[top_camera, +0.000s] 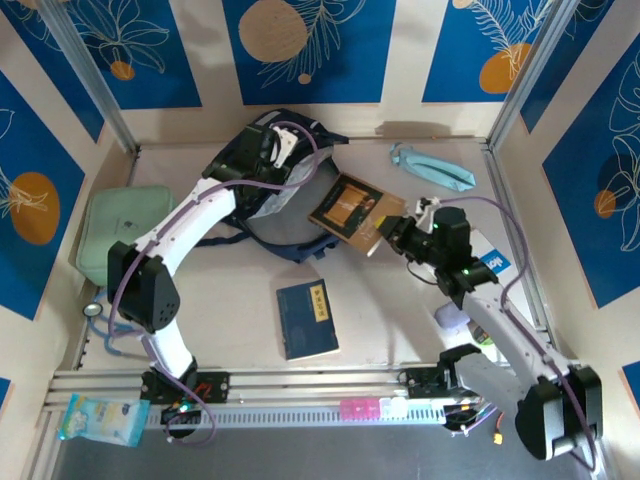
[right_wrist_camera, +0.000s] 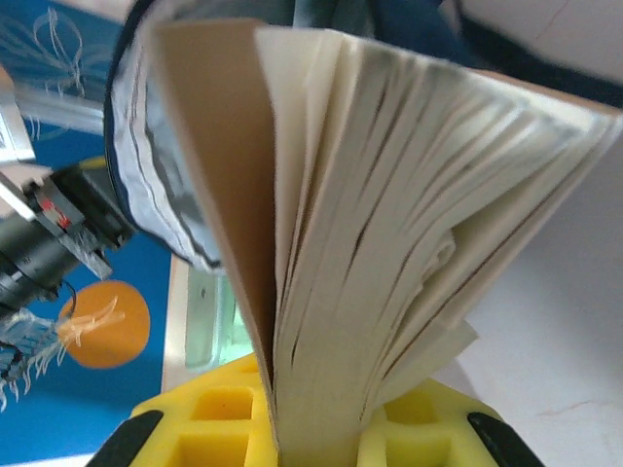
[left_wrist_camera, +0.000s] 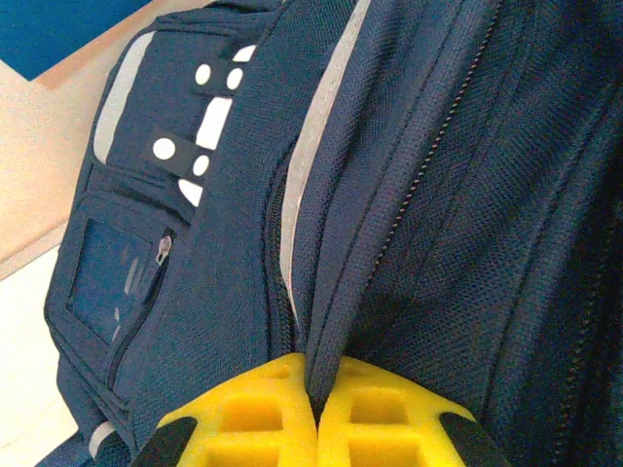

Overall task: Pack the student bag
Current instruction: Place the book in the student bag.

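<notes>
We see left gripper [left_wrist_camera: 313, 394] clamped shut on a zip-edge fold of the student bag [left_wrist_camera: 467, 195] | bag lies mid-table [top_camera: 400, 320] toward the far edge | right gripper [right_wrist_camera: 316, 433] pinches a brown book [right_wrist_camera: 389, 243], held against the bag's right side | blue book [top_camera: 308, 318] lies toward the near edge

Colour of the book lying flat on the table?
Dark blue book, clearest in the top external view.

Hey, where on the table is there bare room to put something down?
Free: the tabletop between the left arm and the blue book, and between that book and the right arm. Crowded: the far middle, where the student bag and the held brown book meet.
</notes>
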`<state>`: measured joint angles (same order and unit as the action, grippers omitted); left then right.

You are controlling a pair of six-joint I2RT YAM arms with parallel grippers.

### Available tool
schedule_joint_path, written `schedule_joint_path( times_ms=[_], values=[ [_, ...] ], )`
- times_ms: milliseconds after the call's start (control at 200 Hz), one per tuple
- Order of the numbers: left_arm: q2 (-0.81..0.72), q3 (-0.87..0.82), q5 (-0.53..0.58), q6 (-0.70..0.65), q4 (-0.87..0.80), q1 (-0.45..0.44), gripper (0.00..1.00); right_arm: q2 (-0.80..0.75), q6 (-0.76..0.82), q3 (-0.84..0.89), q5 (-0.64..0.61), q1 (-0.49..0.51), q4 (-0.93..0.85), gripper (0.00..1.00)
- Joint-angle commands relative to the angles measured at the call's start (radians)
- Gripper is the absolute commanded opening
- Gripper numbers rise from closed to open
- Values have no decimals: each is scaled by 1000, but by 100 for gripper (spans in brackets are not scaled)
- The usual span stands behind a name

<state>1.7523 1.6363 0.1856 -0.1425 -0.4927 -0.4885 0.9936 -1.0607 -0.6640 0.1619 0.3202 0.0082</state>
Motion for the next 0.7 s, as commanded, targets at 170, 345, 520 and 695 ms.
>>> schedule_joint_path(
  times_ms=[170, 345, 520, 695],
  values=[
    [-87, 2, -30, 68, 157, -1, 0, 304, -78, -172, -60, 120, 308, 0],
    [-95, 1, -29, 90, 139, -1, 0, 476, -157, -318, -98, 137, 362, 0],
    [-90, 22, -22, 112, 129, -1, 0, 669, -211, -485, -210, 162, 342, 0],
    [-54, 88, -48, 109, 86, 2, 0, 920, -236, -724, -285, 203, 321, 0]
  ],
)
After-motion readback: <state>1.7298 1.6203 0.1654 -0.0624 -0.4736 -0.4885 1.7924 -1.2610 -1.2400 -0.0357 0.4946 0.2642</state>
